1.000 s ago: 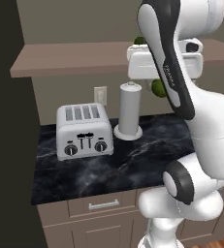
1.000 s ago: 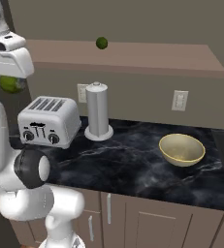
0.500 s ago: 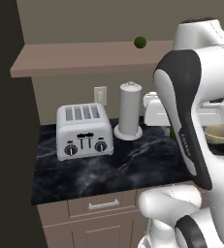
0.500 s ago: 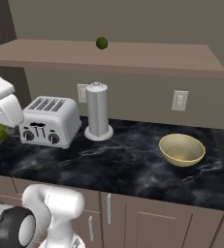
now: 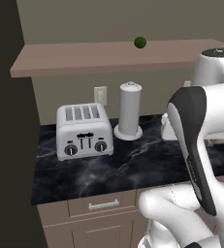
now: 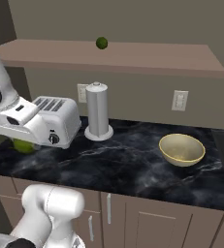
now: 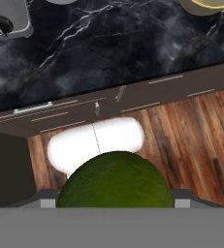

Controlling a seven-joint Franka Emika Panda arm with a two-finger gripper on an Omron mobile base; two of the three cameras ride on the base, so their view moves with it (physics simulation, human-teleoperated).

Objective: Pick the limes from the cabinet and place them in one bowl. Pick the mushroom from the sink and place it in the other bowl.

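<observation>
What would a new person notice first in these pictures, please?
First, the big white arm, whose claw holds a lime low, in front of the toaster. Then the second lime, alone on the wooden cabinet, and the pale yellow bowl on the black counter.

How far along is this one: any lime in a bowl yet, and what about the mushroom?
Nothing looks placed yet: the pale yellow bowl on the counter is empty. In hand: the claw holds one lime, low by the toaster, well short of the bowl. Left: deliver that lime, fetch the second lime sitting on the cabinet shelf, then the mushroom step, which these views cannot settle.
</observation>
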